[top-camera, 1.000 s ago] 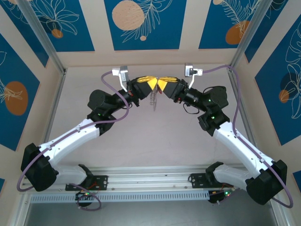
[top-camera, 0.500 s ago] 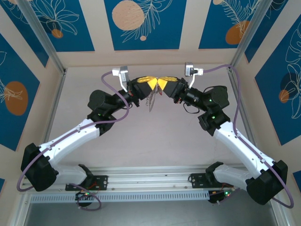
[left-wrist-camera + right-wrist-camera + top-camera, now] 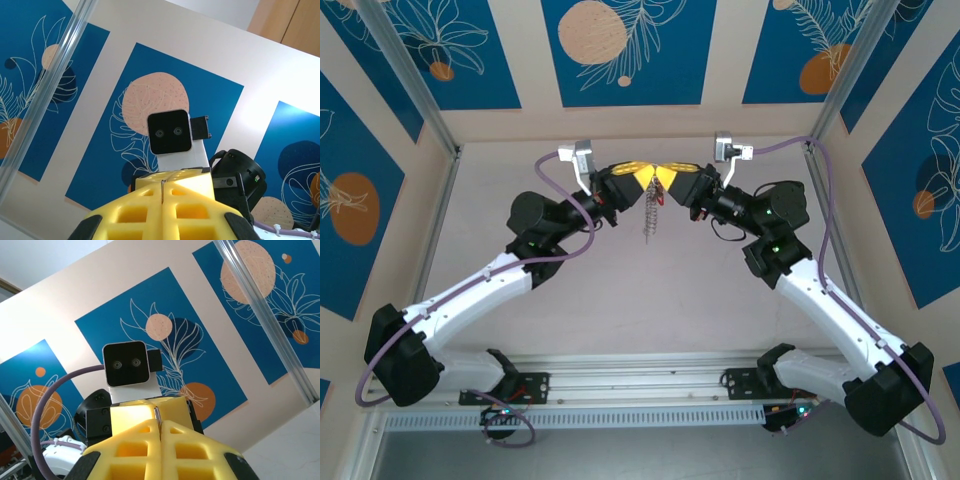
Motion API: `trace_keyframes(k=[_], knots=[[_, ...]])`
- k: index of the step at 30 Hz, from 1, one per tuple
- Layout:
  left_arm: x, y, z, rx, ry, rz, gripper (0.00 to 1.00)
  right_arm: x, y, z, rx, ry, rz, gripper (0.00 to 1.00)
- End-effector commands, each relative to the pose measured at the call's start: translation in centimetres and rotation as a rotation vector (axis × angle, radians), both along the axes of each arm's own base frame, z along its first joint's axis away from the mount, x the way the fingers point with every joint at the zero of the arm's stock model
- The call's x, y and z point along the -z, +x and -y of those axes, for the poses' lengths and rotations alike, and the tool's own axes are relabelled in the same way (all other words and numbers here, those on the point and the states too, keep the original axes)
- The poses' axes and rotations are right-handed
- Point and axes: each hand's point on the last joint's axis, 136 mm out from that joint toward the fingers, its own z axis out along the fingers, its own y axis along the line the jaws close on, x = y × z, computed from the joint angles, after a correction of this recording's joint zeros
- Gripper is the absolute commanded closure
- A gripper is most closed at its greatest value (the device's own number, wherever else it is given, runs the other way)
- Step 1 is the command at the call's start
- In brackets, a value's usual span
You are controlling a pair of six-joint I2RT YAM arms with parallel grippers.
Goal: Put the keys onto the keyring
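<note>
Keyring (image 3: pixel 648 211) hangs in the air between the two arms, well above the pale matt table (image 3: pixel 650 300) and toward its far side. From above, what shows of it is the string of small silvery pieces, thin and glinting. Its long axis runs straight down from the spot where the tool tips meet, and its lower end hangs free. The flat grey loop itself is too small and too covered by the tips to make out.

Left tool (image 3: pixel 645 181) reaches in from the left and right tool (image 3: pixel 667 179) from the right, nose to nose and almost touching just above the string. Both have blocky yellow plastic fingers (image 3: pixel 135 202) moulded with square recesses, set on black housings.

In the left wrist view the fingers are pressed together, with a thin grey metal sliver (image 3: pixel 162 189) standing upright and edge-on in the seam. The string hangs from this side, so this tool is clamped on the keyring. In the right wrist view the fingers are likewise pressed together on a bright upright strip (image 3: pixel 157 420). Whether that is the loop or a key blade I cannot tell.

Each wrist looks straight at the other arm's camera: right camera (image 3: pixel 170 132) and left camera (image 3: pixel 125 365), each a black rounded square on a white mount. Behind them are cream walls (image 3: pixel 525 60) with blue leaf prints and smooth aluminium posts (image 3: pixel 265 315)
</note>
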Motion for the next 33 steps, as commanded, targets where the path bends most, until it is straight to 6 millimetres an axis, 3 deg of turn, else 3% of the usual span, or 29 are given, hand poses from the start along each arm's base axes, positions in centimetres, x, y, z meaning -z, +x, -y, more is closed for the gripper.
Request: trace_keyframes(k=[1, 3, 6, 11, 21, 33], knots=[[-1.1, -0.5, -0.5, -0.022, -0.021, 0.009, 0.82, -1.7, -0.9, 0.8, 0.020, -0.001, 0.043, 1.00], [-1.1, -0.4, -0.6, -0.039, -0.005, 0.007, 0.65, -1.5, -1.0, 1.1, 0.029, -0.025, 0.040, 1.00], [-1.1, -0.4, -0.9, -0.068, 0.025, 0.017, 0.49, -1.2, -1.0, 1.7, 0.042, -0.065, 0.040, 1.00], [-1.0, -0.6, -1.0, -0.093, 0.087, 0.039, 0.39, -0.8, -1.1, 2.7, 0.050, -0.120, 0.048, 1.00], [-0.1, -0.9, 0.3, -0.050, 0.297, 0.104, 0.30, -0.7, -1.9, 3.6, -0.021, -0.252, 0.123, 1.00], [-0.4, -0.2, 0.4, 0.076, 0.291, 0.107, 0.30, -0.2, -2.1, 3.0, -0.099, -0.303, 0.147, 1.00]])
